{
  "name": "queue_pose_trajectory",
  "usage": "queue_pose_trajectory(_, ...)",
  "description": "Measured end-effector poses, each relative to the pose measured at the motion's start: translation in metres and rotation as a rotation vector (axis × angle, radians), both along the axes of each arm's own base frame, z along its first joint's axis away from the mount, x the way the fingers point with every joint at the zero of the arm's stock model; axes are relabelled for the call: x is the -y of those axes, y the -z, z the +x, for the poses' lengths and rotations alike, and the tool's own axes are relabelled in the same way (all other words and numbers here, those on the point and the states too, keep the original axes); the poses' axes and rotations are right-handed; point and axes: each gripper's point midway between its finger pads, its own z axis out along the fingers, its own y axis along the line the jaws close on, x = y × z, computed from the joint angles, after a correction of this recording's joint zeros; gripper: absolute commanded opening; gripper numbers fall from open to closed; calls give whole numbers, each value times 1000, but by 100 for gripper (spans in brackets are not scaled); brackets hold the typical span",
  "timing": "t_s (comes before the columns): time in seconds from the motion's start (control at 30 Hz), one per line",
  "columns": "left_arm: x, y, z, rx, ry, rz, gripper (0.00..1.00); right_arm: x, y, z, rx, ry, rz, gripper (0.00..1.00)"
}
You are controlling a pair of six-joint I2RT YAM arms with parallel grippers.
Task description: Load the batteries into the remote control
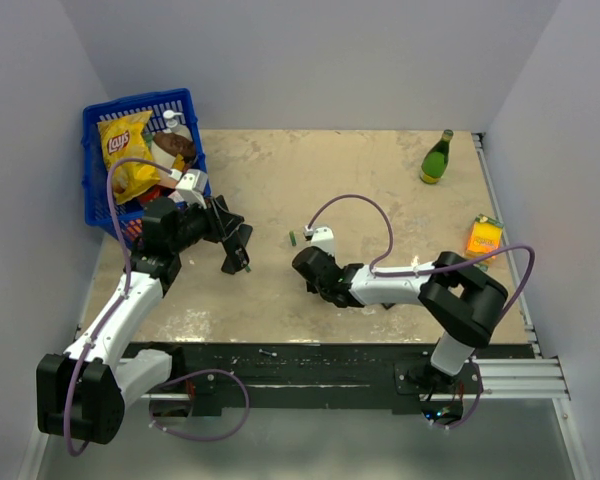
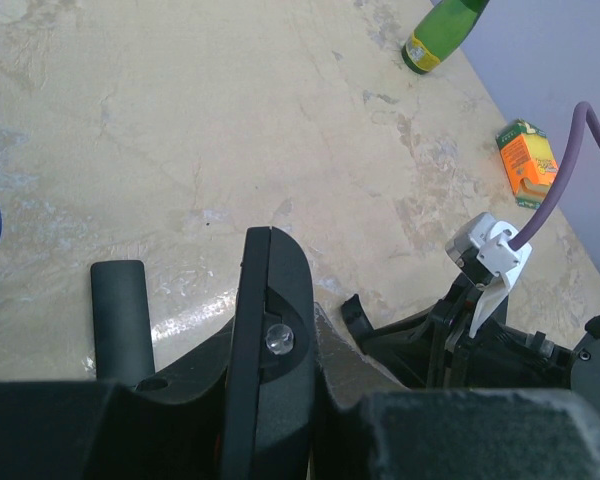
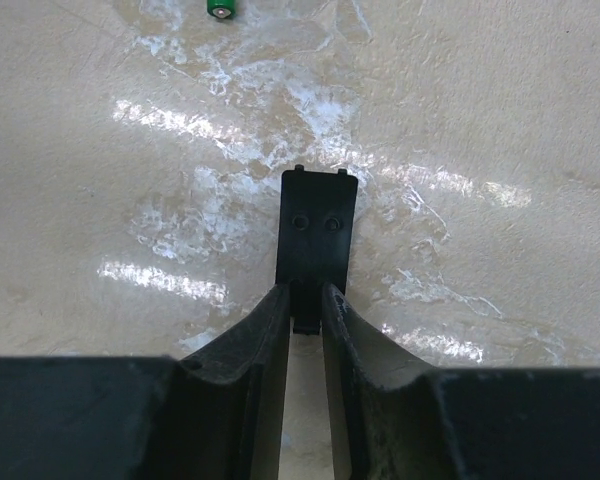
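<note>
Remote control (image 1: 236, 250) with its parts on the table (image 1: 330, 180), read from the left edge to the right edge.

(a) Far-left corner: a blue basket (image 1: 140, 100) holding a yellow chips bag (image 1: 128, 150) among other goods.

(b) Left of centre: the left pincer (image 1: 230, 230), jaws narrow, grips the remote control (image 2: 275, 300) and holds it clear of the table. In the left wrist view the black bar stands on edge, a small clear dome showing in its end face.

(c) Near the middle of the table: one battery (image 1: 292, 238), green-jacketed with a pale end, lies loose on the surface, between the two pincers and touching neither. In the right wrist view the battery (image 3: 220, 8) lies well beyond the fingertips.

(d) Just right of centre, low over the table: the right pincer (image 3: 305, 292), jaws narrow, not yet closed, is at the near end of the small black back cover (image 3: 318, 235). The two tabs of the cover point away from the pincer. Whether the cover rests on the table cannot be told.

(e) Near the far-right corner: a green bottle (image 1: 436, 158) stands.

(f) At the right edge: an orange carton (image 1: 485, 238), well apart from both arms.
</note>
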Motion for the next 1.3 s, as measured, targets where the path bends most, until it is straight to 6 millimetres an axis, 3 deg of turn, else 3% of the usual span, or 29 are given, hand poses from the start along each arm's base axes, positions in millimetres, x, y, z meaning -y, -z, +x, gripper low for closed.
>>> queue_pose_trajectory(0.5,0,0,0,1,0,-1,0,5,-1,-3,-9,1,-18,26)
queue_pose_trajectory(0.73,0,0,0,1,0,0,0,9,-13,-6,-7,-25,-32,29)
queue_pose_trajectory(1.3,1,0,-1,-1,7,-2,0,7,-3,-14,-54,-79,-59,29)
